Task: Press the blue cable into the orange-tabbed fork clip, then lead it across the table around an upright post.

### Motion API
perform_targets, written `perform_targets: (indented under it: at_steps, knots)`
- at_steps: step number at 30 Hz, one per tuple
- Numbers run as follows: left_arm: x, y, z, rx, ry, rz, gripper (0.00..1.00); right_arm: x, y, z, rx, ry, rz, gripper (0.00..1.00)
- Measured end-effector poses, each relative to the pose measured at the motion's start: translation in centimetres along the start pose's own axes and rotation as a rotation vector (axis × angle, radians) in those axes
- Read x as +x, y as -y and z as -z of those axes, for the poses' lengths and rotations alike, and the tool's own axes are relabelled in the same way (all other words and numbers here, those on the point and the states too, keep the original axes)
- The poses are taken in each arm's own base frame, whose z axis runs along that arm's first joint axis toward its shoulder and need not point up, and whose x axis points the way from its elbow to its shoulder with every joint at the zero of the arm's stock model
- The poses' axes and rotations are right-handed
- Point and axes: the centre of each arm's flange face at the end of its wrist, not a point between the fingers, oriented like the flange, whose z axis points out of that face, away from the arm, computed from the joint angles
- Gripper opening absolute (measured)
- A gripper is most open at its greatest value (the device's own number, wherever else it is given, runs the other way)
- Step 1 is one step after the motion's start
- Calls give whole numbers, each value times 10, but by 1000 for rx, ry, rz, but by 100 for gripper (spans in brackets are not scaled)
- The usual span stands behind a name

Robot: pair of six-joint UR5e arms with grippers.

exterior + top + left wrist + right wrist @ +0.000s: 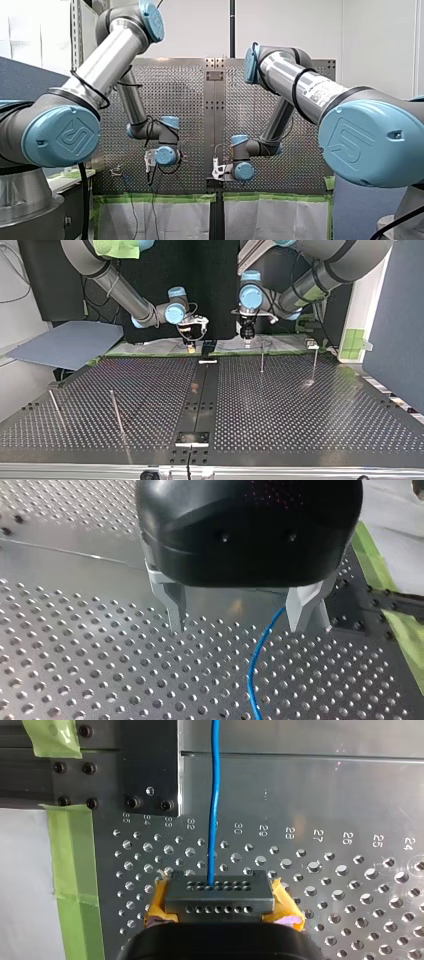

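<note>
The blue cable (215,810) is thin, light and limp, so grip it close to where it must bend. The right gripper (220,896) is pinched on it above the perforated table (350,895). The left gripper (242,622) stands wide, the cable loose between its fingers.

Hole numbers printed on the worktop (300,810) read 30, 29, 28, 27, 26, 25, 24 (further ones unclear). A joint cap (62,136) carries an embossed emblem.
</note>
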Motion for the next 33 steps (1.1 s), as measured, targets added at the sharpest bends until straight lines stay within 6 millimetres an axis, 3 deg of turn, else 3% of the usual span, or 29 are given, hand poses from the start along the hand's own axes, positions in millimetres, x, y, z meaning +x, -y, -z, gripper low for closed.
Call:
perform_targets:
  at_steps: [12, 24, 33]
  knots:
    - [-2, 5, -19, -10, 14, -15, 100, -1, 1, 0, 1, 2, 0, 0]
    - [29, 7, -49, -63, -52, -82, 100, -3, 1, 1, 2, 4, 1, 0]
    - [12, 15, -77, -77, 1, -62, 100, -5, 2, 1, 2, 7, 1, 0]
